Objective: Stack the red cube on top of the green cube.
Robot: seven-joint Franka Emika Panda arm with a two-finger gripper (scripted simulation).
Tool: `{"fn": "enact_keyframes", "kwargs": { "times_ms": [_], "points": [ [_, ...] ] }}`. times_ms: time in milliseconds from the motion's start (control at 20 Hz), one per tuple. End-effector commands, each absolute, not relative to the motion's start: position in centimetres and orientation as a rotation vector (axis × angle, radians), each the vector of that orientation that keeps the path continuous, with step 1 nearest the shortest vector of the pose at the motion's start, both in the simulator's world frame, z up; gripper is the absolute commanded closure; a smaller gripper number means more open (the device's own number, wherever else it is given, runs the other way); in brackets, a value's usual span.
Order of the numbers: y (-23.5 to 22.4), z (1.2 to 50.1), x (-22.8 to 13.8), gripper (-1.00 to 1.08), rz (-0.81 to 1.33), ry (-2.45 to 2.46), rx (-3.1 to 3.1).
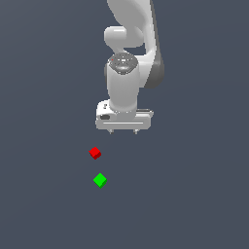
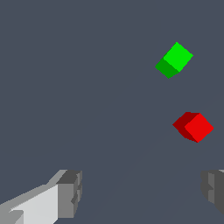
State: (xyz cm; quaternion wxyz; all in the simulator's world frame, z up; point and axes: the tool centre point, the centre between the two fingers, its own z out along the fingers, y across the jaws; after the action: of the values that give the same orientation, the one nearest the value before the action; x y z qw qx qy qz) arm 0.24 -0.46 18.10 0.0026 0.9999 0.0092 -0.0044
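The red cube [image 1: 95, 153] lies on the dark grey floor, below and to the exterior view's left of my gripper [image 1: 123, 132]. The green cube [image 1: 100, 180] lies a little nearer the camera than the red one, apart from it. My white gripper hangs above the floor, open and empty, with its two short fingertips [image 1: 111, 132] spread wide. In the wrist view the red cube [image 2: 194, 126] and the green cube [image 2: 174, 59] both show beyond my gripper [image 2: 142, 192], whose grey fingers [image 2: 70, 194] stand far apart.
The white arm [image 1: 130, 44] rises behind the gripper at the top of the exterior view. The plain dark grey floor [image 1: 48, 194] fills the scene.
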Motion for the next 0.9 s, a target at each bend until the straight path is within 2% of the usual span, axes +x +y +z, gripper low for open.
{"fn": "enact_keyframes", "kwargs": {
  "times_ms": [0,850],
  "points": [
    [-0.9,17.8,0.1,-0.92,-0.014,0.061,3.136],
    [-6.7,13.4,-0.6,-0.92,-0.008,0.517,3.096]
  ]
}}
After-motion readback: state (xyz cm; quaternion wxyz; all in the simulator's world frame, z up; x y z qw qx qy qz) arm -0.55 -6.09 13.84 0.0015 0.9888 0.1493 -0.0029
